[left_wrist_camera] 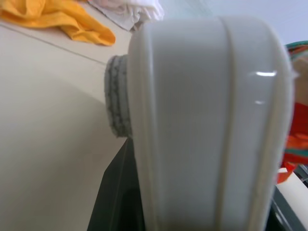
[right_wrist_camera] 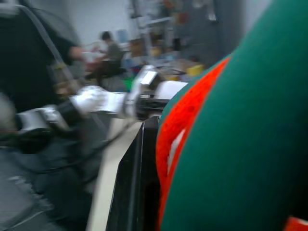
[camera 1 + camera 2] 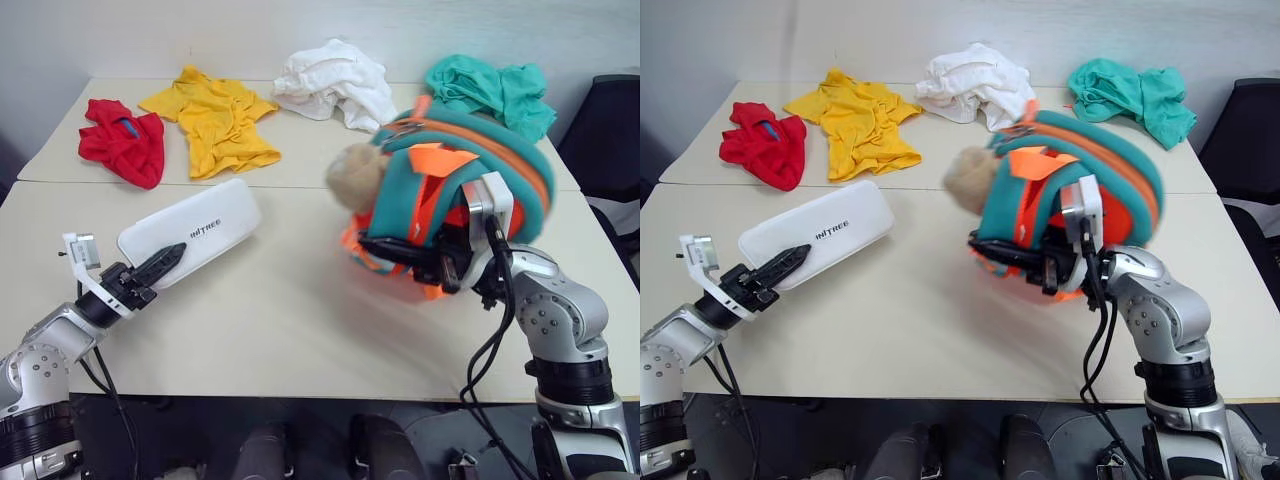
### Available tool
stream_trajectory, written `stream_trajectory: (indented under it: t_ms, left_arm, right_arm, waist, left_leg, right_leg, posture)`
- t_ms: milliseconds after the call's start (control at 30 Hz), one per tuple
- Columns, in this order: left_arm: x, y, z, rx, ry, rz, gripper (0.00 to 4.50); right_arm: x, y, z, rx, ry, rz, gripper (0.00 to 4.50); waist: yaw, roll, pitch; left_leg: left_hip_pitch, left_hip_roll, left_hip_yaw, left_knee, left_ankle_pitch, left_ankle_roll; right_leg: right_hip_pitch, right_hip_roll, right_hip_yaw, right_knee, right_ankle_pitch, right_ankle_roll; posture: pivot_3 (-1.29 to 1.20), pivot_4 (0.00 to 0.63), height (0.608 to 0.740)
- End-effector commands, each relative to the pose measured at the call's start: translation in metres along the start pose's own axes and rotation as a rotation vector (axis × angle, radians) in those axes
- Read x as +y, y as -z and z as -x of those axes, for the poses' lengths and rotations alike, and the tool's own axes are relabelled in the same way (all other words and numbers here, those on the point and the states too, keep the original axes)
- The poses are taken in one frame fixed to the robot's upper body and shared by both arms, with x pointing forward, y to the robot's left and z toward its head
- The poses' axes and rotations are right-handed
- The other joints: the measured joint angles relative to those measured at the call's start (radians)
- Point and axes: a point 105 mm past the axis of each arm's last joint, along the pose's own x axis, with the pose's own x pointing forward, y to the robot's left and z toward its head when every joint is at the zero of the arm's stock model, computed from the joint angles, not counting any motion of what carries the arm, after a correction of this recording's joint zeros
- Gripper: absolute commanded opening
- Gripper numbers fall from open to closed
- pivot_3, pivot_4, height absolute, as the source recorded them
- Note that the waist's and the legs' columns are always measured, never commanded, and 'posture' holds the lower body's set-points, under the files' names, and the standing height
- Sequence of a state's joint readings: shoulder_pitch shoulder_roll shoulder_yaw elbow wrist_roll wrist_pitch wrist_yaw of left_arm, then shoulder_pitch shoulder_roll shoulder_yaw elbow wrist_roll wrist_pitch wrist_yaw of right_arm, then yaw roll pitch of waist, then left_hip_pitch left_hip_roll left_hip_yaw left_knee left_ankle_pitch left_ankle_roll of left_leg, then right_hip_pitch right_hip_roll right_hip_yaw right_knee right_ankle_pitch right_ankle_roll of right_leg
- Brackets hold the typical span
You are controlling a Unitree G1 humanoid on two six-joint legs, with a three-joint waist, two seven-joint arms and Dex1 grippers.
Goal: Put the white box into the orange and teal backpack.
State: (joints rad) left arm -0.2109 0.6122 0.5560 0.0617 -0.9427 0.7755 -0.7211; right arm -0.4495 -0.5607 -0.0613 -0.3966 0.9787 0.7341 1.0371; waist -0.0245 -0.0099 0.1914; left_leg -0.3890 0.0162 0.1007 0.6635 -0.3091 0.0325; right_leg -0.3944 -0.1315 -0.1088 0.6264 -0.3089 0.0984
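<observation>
Left: my left gripper (image 3: 165,262) clamps the near end of the white box (image 3: 195,232), the far end reaching over the table (image 3: 280,320). The hold is at one end only, so I judge the box could pivot or slip out.

Right: my right gripper (image 3: 395,250) is pinched on the orange and teal backpack (image 3: 470,190), lifted and blurred. Risk: the fabric may sag and hide the opening, so the box jams on the rim.
</observation>
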Motion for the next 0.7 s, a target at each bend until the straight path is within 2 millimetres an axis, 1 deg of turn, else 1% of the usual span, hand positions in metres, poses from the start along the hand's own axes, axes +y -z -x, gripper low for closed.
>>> stream_trajectory:
  t_ms: [33, 67, 100, 167, 233, 300, 333, 400, 467, 567, 700]
  left_arm:
    - [-0.025, -0.038, 0.007, -0.136, 0.103, -0.078, 1.24]
    - [-0.032, -0.042, 0.009, -0.137, 0.124, -0.096, 1.24]
    - [-0.039, -0.046, 0.011, -0.137, 0.148, -0.114, 1.24]
    - [-0.061, -0.054, 0.012, -0.130, 0.225, -0.162, 1.24]
    - [-0.087, -0.062, 0.008, -0.111, 0.316, -0.214, 1.24]
    - [-0.109, -0.065, 0.005, -0.087, 0.388, -0.246, 1.24]
    - [-0.115, -0.066, 0.005, -0.077, 0.411, -0.251, 1.24]
    - [-0.125, -0.062, 0.006, -0.040, 0.452, -0.249, 1.24]
    - [-0.129, -0.057, 0.007, -0.002, 0.473, -0.243, 1.24]
    - [-0.122, -0.034, 0.000, 0.107, 0.459, -0.273, 1.24]
    - [-0.120, -0.023, -0.011, 0.193, 0.500, -0.319, 1.24]
  right_arm:
    - [0.022, 0.000, 0.009, 0.059, -0.067, -0.066, 0.03]
    - [0.020, 0.003, 0.015, 0.083, -0.043, -0.071, 0.03]
    - [0.013, 0.007, 0.021, 0.116, 0.008, -0.066, 0.03]
    - [0.001, 0.014, 0.030, 0.163, 0.085, -0.053, 0.03]
    - [-0.006, 0.015, 0.031, 0.162, 0.113, -0.062, 0.03]
    - [-0.006, 0.019, 0.029, 0.161, 0.101, -0.072, 0.03]
    - [-0.006, 0.020, 0.027, 0.161, 0.097, -0.074, 0.03]
    - [-0.008, 0.024, 0.025, 0.162, 0.091, -0.079, 0.03]
    - [-0.010, 0.026, 0.024, 0.163, 0.091, -0.077, 0.03]
    - [-0.014, 0.025, 0.022, 0.158, 0.094, -0.066, 0.03]
    - [-0.016, 0.026, 0.021, 0.161, 0.098, -0.056, 0.03]
  waist:
    - [0.000, -0.002, 0.000]
    - [0.000, -0.003, 0.000]
    - [0.000, -0.004, 0.000]
    - [0.000, -0.005, -0.001]
    - [0.000, -0.005, -0.001]
    - [0.000, -0.005, 0.000]
    - [0.000, -0.005, 0.000]
    - [0.000, -0.005, 0.000]
    - [-0.001, -0.005, 0.000]
    - [-0.002, -0.005, 0.000]
    - [0.010, -0.005, 0.000]
  left_leg:
    - [-0.001, 0.000, -0.001, 0.000, 0.000, 0.000]
    - [-0.001, 0.000, -0.001, 0.000, 0.000, 0.001]
    - [-0.001, 0.000, -0.002, 0.000, -0.001, 0.001]
    - [-0.001, 0.000, -0.002, 0.001, -0.001, 0.001]
    - [-0.001, -0.001, -0.002, 0.001, -0.001, 0.001]
    - [0.000, 0.000, -0.002, 0.001, -0.001, 0.001]
    - [0.000, 0.000, -0.002, 0.000, -0.001, 0.001]
    - [0.000, 0.000, -0.002, 0.000, -0.001, 0.000]
    - [0.000, -0.001, -0.002, 0.000, -0.001, 0.000]
    - [0.000, -0.001, -0.001, 0.000, -0.001, 0.000]
    - [0.000, -0.001, -0.001, 0.001, -0.001, 0.001]
  right_leg:
    - [0.000, 0.000, 0.000, 0.000, 0.000, 0.000]
    - [0.000, -0.001, -0.001, -0.001, 0.000, 0.000]
    - [0.001, -0.001, -0.001, -0.002, 0.000, 0.000]
    - [0.001, -0.001, -0.001, -0.002, 0.000, 0.000]
    - [0.001, -0.001, -0.001, -0.003, 0.000, 0.001]
    - [0.001, -0.001, -0.001, -0.005, 0.000, 0.001]
    - [0.001, -0.001, -0.001, -0.004, 0.000, 0.001]
    - [0.001, -0.001, -0.001, -0.004, 0.000, 0.001]
    - [0.001, -0.001, -0.001, -0.003, 0.000, 0.001]
    - [0.001, 0.000, -0.001, -0.003, 0.000, 0.001]
    - [0.001, 0.000, -0.001, -0.004, 0.000, 0.001]
  posture:
    - [0.00, 0.150, 0.740]
    - [0.00, 0.150, 0.740]
    - [0.00, 0.150, 0.740]
    - [0.00, 0.150, 0.740]
    - [0.00, 0.150, 0.740]
    - [0.00, 0.150, 0.740]
    - [0.00, 0.150, 0.740]
    - [0.00, 0.150, 0.740]
    - [0.00, 0.150, 0.740]
    - [0.00, 0.150, 0.740]
    - [0.00, 0.150, 0.740]
